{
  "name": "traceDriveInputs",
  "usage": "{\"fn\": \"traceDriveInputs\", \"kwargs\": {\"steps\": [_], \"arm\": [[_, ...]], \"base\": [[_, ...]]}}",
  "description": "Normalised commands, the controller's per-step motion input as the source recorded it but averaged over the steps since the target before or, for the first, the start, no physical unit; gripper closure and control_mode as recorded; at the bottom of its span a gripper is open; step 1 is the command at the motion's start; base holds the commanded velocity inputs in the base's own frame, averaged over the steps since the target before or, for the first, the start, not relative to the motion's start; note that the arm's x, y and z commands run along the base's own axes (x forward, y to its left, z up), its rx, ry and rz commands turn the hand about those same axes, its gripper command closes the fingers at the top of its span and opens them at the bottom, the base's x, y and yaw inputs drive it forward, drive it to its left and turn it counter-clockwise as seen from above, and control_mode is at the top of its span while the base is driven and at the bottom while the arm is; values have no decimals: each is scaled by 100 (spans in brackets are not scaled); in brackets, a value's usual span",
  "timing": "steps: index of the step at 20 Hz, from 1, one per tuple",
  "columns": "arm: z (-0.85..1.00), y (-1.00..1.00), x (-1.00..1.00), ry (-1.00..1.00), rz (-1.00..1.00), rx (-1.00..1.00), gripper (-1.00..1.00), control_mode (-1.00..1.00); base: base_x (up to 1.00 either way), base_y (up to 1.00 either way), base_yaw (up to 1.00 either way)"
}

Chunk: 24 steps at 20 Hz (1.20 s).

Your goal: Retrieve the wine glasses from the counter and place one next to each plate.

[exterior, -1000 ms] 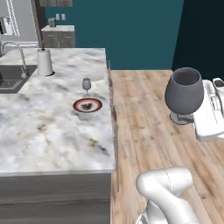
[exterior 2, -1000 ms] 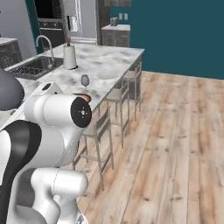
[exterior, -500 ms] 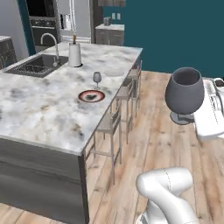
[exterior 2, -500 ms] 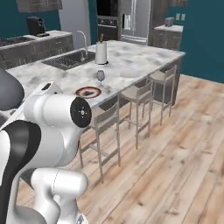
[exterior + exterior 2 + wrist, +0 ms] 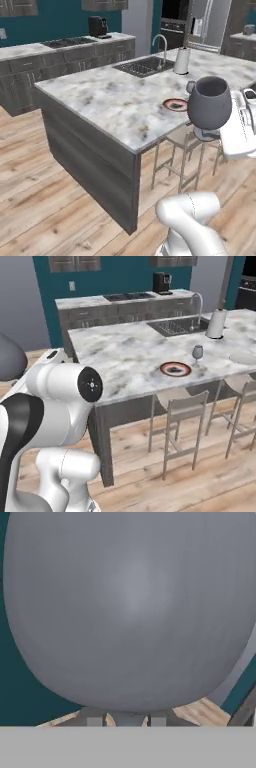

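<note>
Gripping a wine glass (image 5: 209, 103) by its stem in the end effector (image 5: 126, 721), upright above the floor.

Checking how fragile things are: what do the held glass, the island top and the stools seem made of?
Held glass: smoky grey, matte, nearly opaque; glass by shape only. Island top: polished-looking marble, white-grey with beige veins. Stools: thin grey frames, probably metal, with pale seats.

One grey wine glass (image 5: 209, 103) upright in the air; second glass (image 5: 197, 352) beside red-rimmed plate (image 5: 175, 369) on the marble island (image 5: 125, 356)
</note>
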Motion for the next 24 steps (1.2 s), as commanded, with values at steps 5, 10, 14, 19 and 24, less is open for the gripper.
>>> {"fn": "traceDriveInputs", "kwargs": {"steps": [5,10,14,19,24], "arm": [[0,0,0,0,0,0,100,100],[0,0,0,0,0,0,100,100],[0,0,0,0,0,0,100,100],[0,0,0,0,0,0,100,100],[0,0,0,0,0,0,100,100]], "base": [[0,-74,75],[0,-100,30],[0,-100,18],[0,-100,18],[-2,-100,22]]}}
